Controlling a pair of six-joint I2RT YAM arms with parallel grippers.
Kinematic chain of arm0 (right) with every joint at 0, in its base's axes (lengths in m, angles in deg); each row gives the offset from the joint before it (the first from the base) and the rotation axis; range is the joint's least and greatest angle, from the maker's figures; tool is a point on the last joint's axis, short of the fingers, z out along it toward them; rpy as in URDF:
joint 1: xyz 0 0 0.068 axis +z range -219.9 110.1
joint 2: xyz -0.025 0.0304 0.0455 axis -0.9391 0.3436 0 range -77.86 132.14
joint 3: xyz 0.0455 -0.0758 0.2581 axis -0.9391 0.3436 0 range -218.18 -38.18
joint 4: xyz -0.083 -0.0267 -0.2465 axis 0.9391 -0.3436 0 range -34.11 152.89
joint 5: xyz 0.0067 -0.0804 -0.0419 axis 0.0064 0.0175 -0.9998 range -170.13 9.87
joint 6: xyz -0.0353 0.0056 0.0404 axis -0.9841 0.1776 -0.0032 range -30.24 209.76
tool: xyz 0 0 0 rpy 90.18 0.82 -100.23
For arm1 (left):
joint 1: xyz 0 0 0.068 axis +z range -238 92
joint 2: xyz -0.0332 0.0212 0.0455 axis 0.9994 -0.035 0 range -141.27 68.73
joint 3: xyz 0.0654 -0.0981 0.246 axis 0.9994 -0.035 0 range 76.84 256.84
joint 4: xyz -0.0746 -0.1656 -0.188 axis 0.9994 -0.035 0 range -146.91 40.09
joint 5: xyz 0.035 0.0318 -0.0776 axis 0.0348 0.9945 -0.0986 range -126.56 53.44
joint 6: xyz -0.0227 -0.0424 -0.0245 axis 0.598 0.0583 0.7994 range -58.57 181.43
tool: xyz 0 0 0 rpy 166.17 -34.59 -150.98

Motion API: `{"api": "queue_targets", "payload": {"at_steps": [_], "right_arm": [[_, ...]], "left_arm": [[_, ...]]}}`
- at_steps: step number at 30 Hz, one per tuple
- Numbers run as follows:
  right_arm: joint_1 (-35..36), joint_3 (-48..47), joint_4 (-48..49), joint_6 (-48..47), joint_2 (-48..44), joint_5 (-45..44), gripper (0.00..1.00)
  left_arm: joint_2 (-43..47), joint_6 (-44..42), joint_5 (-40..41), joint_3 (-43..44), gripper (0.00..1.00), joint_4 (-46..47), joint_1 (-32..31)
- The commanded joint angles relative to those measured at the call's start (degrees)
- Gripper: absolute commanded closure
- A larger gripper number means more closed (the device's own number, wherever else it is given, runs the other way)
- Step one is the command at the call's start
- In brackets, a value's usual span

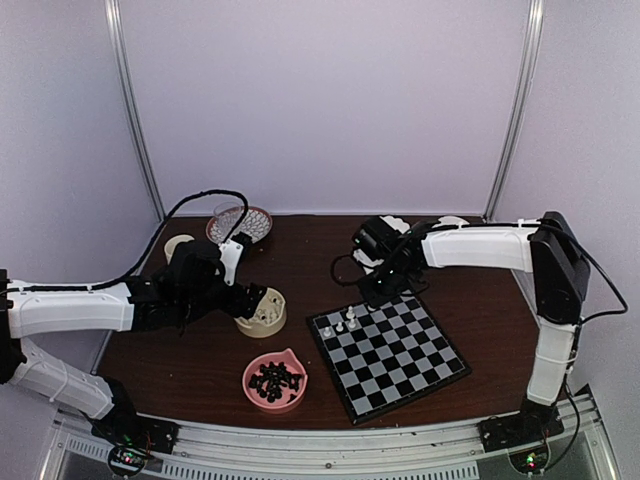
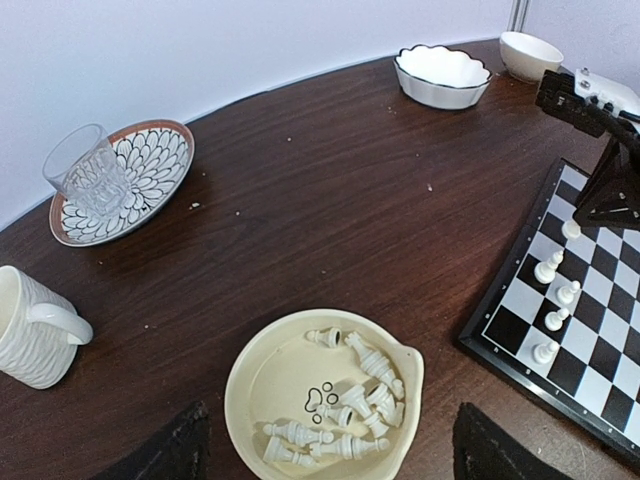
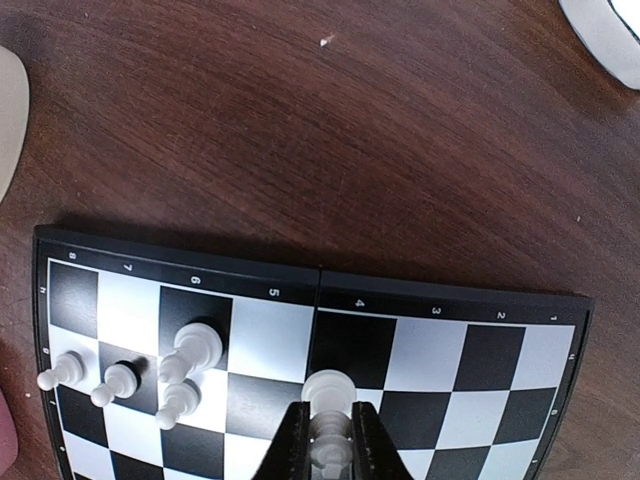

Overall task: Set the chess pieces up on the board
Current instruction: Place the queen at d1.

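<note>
Chess piece (image 3: 328, 386) half inside end effector (image 3: 328, 432)

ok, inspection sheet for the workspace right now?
Surface: dark wooden table, few specks.
Job's things: board, four white pieces standing on it; loose white pieces in cream bowl; black pieces in pink bowl.
Clutter: glass on patterned plate, mug, two white bowls.
Grippers: left gripper jaws open over cream bowl; right gripper jaws shut on a white piece at the board.
Cables: black cable looped over left arm; second cable by right arm.
Surroundings: pale walls, metal poles.
</note>
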Motion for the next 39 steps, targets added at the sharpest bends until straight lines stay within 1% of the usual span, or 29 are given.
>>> {"api": "queue_targets", "payload": {"at_steps": [1,23,26,29,34,35,37,39], "right_arm": [[-0.35,-2.25,0.95,-0.66,1.84,-0.78,0.88],[-1.59,-3.64,0.96,-1.09,4.46,-2.26,0.87],[-1.6,-3.68,0.93,-1.11,4.49,-2.08,0.82],[-1.58,-3.71,0.69,-1.1,4.39,-2.11,0.69],[-1.65,-3.69,0.12,-1.01,2.53,-2.74,0.61],[-1.65,-3.47,0.01,-0.97,1.79,-3.03,0.6],[-1.58,-2.69,0.32,-0.88,-0.12,-3.34,0.58],[-1.58,-1.22,1.3,-0.83,-2.48,-3.27,0.57]], "left_arm": [[1.19,0.49,0.28,-0.17,0.17,1.04,0.0],[1.83,0.67,0.01,-0.19,0.17,0.95,-0.04],[1.8,0.67,-0.03,-0.2,0.17,0.95,-0.04],[1.85,0.67,0.03,-0.18,0.17,0.95,-0.04],[1.58,0.81,0.3,-0.01,0.17,0.95,-0.04],[1.51,1.03,0.3,0.02,0.17,-0.52,-0.04],[1.34,1.91,0.05,0.03,0.22,-1.43,-0.02],[1.26,2.53,-0.49,0.05,0.28,-2.4,-0.04]]}}
